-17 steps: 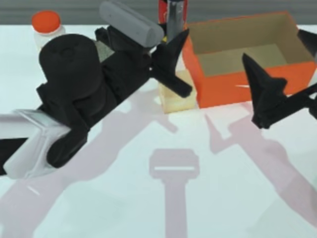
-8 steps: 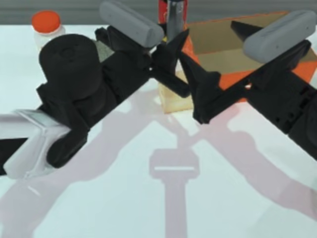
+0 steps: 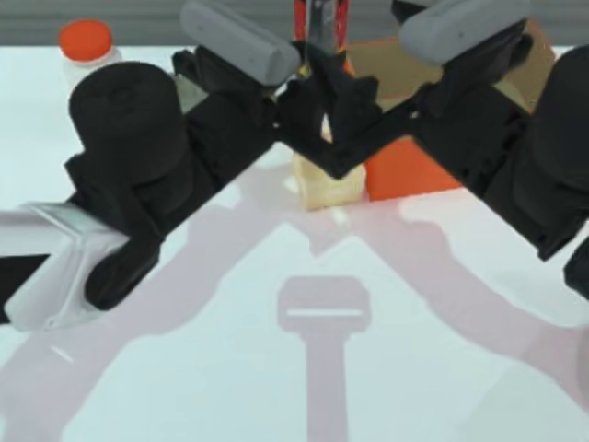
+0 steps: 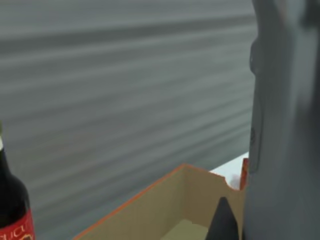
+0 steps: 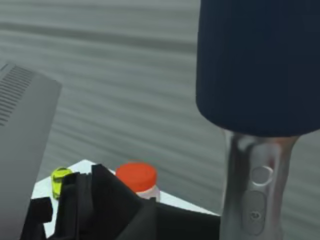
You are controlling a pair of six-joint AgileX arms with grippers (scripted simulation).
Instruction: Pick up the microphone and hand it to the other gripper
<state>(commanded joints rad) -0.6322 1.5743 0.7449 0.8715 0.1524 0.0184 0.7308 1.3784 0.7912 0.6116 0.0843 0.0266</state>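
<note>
The microphone stands upright, its dark navy head above a grey handle. In the top view only the grey handle shows, rising past the far edge. My left gripper reaches in from the left and is shut on the handle, which fills one side of the left wrist view. A black fingertip shows beside it. The other gripper, my right gripper, has come in from the right and stands open, close against the left one at the handle.
An orange cardboard box sits at the back right, partly under my right arm. A pale yellow block lies below the grippers. A dark sauce bottle with a red label stands behind the microphone. A white bottle with an orange cap is at the back left.
My right arm has swept in from the right to the centre, bringing its open gripper against the left gripper and the microphone. The left arm has stayed where it was.
</note>
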